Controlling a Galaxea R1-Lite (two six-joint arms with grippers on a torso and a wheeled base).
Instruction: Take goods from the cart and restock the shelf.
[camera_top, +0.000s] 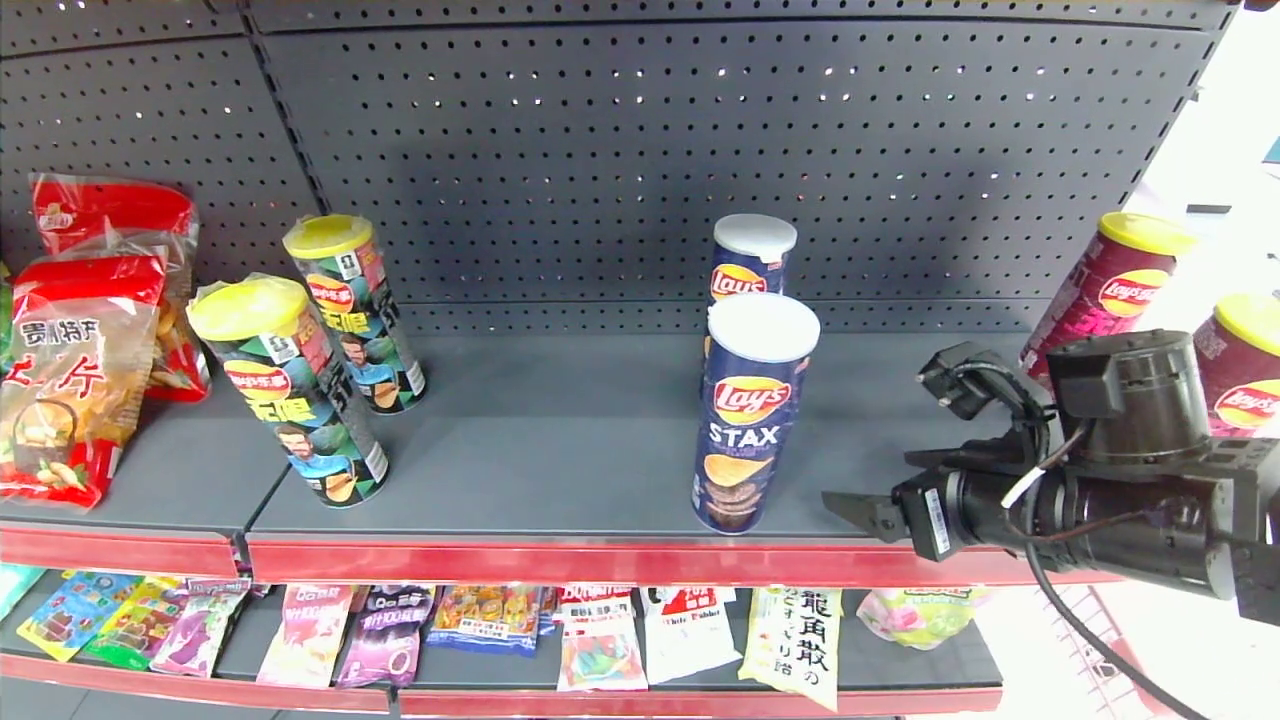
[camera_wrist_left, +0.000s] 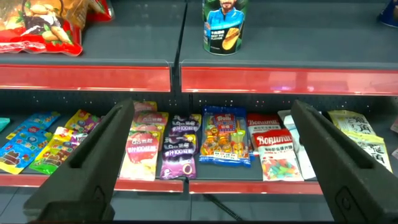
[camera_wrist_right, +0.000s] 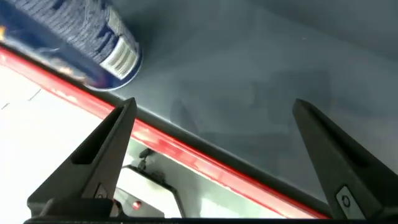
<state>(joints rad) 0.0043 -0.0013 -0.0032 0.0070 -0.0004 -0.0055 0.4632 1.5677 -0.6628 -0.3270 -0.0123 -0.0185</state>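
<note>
Right claw (camera_top: 880, 485) at the front lip of the shelf (camera_top: 560, 562), right side, fingers pointing left, spread wide, nothing between them; same in right wrist view (camera_wrist_right: 214, 155), empty gap over the grey shelf board and red lip (camera_wrist_right: 186, 149)

Left claw (camera_wrist_left: 211, 162) wide open too, empty, facing the shelf front, packets (camera_wrist_left: 227, 137) on the lower shelf seen between its fingers

Lower shelf: row of flat packets (camera_top: 600, 630) lying along it under the red lip

Top shelf, front row: front blue can (camera_top: 752, 410) upright near the lip, white lid, just left of the right claw, not touching it; its base shows in right wrist view (camera_wrist_right: 93, 50). Front green can (camera_top: 285, 390), yellow lid, upright, well left of the blue one; its base in left wrist view (camera_wrist_left: 225, 25). Red bags (camera_top: 70, 370) at far left, also in left wrist view (camera_wrist_left: 43, 28)

Behind: rear blue can (camera_top: 750, 255) straight behind the front blue can, rear green can (camera_top: 355, 310) behind and right of the front green can. Two maroon cans (camera_top: 1110, 285) at far right, yellow lids, partly behind the right arm

Pegboard (camera_top: 640, 150) at the back, grey, holes all over
</note>
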